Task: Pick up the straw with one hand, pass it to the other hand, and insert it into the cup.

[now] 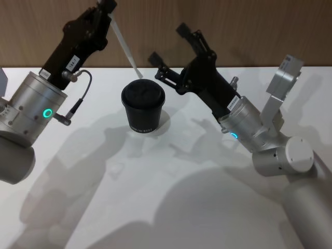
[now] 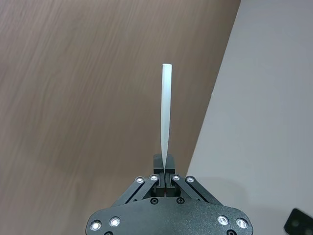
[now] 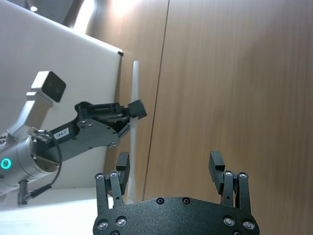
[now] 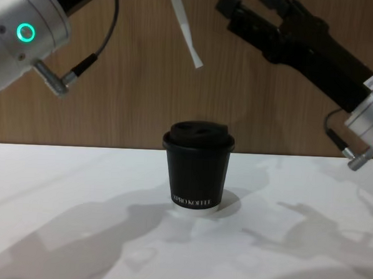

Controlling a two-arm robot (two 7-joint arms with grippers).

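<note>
We judge the task to be past its middle: the straw [image 1: 123, 45] is off the table and held in the air by the left gripper [image 1: 106, 5], the one on the arm with the green-teal ring light, so the pick-up looks done and the hand-over appears made, with only the insertion left. In the left wrist view we see that gripper's jaws closed tight on the straw [image 2: 166, 115], which runs straight out from between them. In the chest view the lower end of the straw [image 4: 185, 28] hangs tilted above the cup [image 4: 197, 165], a little toward the robot's left of the lid and well clear of it, not yet touching. The cup [image 1: 143, 108] stands upright on the white table [image 1: 171, 171], lid on, between the two arms. The right gripper [image 1: 171, 46], on the blue-lit arm, is raised beside and behind the cup with its fingers spread and nothing between them; its own wrist view shows both fingers [image 3: 216, 166] apart and empty, with the left gripper [image 3: 128, 113] and straw [image 3: 134, 110] farther off. What remains, as we read it, is to bring the straw's lower tip over the opening in the lid, straighten it, and lower it in; we cannot make out the opening itself clearly.
</note>
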